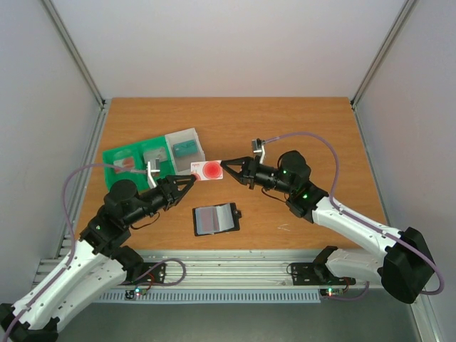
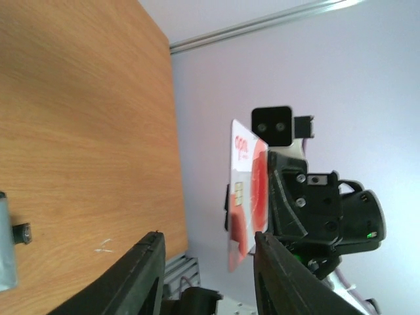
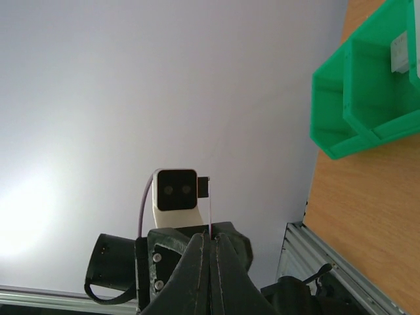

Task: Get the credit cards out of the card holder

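The right claw point(image 1: 229, 169) pinches a red-blotched credit card point(image 1: 211, 170) aloft, seemingly as a handover, its free end between the spread jaws of the left claw point(image 1: 187, 182), while the opened card holder point(image 1: 216, 219) lies on the table point(image 1: 285, 128) below.

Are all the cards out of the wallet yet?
Not yet. Card-like pieces already sit in the green tray and clear box. The right gripper pinches a red-spotted card in mid-air, with the left gripper open beside it. The open card holder may hold more; I cannot tell.
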Robot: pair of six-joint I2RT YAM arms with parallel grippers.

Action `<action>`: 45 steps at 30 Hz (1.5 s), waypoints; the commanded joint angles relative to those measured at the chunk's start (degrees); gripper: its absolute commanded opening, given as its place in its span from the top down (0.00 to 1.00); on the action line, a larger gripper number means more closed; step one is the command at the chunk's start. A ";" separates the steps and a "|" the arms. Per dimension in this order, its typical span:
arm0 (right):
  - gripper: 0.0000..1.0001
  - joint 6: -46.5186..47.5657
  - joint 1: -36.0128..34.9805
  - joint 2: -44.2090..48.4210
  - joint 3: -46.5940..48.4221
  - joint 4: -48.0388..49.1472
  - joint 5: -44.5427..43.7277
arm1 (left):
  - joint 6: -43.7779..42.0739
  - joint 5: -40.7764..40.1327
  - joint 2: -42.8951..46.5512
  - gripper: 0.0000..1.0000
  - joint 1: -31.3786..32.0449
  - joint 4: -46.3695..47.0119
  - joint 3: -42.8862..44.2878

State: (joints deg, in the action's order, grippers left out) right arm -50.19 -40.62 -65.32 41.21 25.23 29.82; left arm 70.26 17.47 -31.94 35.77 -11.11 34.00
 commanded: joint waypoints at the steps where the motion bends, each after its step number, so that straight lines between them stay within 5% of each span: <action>1: 0.99 -1.12 -0.39 0.23 -0.78 2.86 -0.55 | 1.44 -1.03 0.17 0.66 0.09 5.67 -0.55; 7: 0.99 -1.44 -0.41 -0.78 -0.96 3.69 0.81 | 1.05 -1.75 -0.74 0.97 0.09 4.46 -0.16; 14: 0.96 -1.32 -0.18 -2.00 -2.91 7.29 3.01 | -3.44 -4.86 0.39 1.00 0.09 -0.08 0.65; 22: 0.51 2.88 0.34 0.88 -6.06 3.46 4.11 | -18.27 -7.62 -3.22 1.00 -2.84 -13.10 9.70; 25: 0.26 4.64 0.46 2.46 -6.50 2.61 4.98 | -22.17 -4.79 -6.18 1.00 -6.52 -15.27 12.62; 30: 0.04 6.76 0.47 3.97 -6.58 -0.01 5.85 | -26.30 3.93 -11.37 0.99 -14.89 -15.37 15.00; 45: 0.02 8.75 0.69 4.77 -6.41 -5.79 10.46 | -34.70 23.12 -23.78 1.00 -41.28 -15.81 19.36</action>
State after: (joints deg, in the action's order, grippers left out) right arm -43.35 -40.38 -61.71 34.39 21.21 37.85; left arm 39.38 33.54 -52.95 0.54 -27.59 51.83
